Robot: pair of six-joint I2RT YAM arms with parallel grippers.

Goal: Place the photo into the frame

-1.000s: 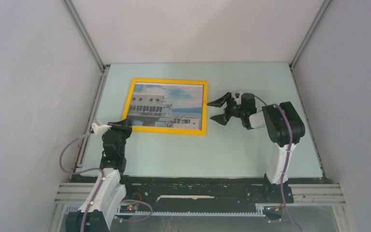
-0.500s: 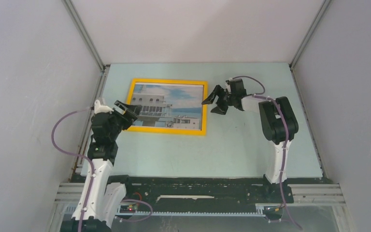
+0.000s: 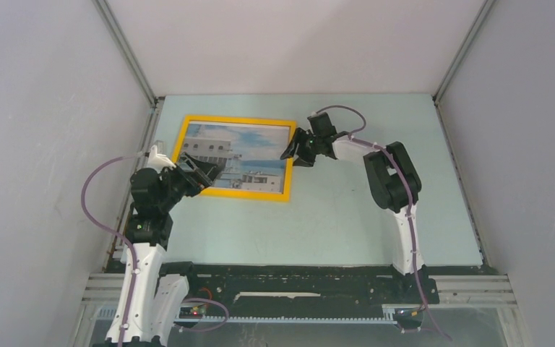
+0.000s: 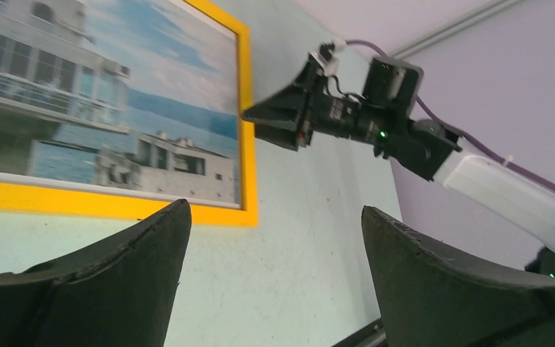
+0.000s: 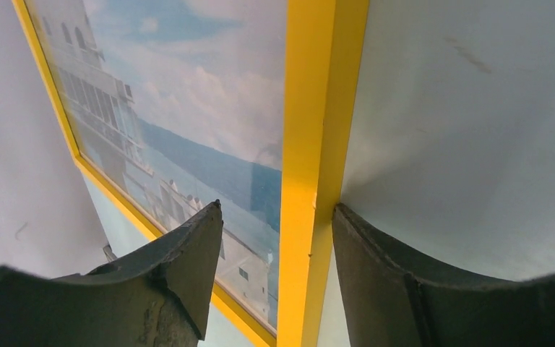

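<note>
- The frame (image 3: 246, 192) lies flat on the tabletop (image 3: 347, 217) with its long axis left to right. The photo (image 3: 235, 152) sits inside it.
- The right end effector (image 3: 294, 153) is nearest and straddles the frame's right short rail. Its fingers are apart, one over the pane and one tabletop-side, not visibly clamped.
- The left end effector (image 3: 204, 173) hovers wide apart over the near-left corner.
- Since a second ago the frame has slid left, and the left fingers, together then, have parted.

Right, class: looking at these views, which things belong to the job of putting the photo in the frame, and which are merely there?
Part of the job:
- the photo
- the frame
- the left gripper, open
- the right gripper, astride the frame's edge

Merely there:
- the table
- the grey walls
</note>
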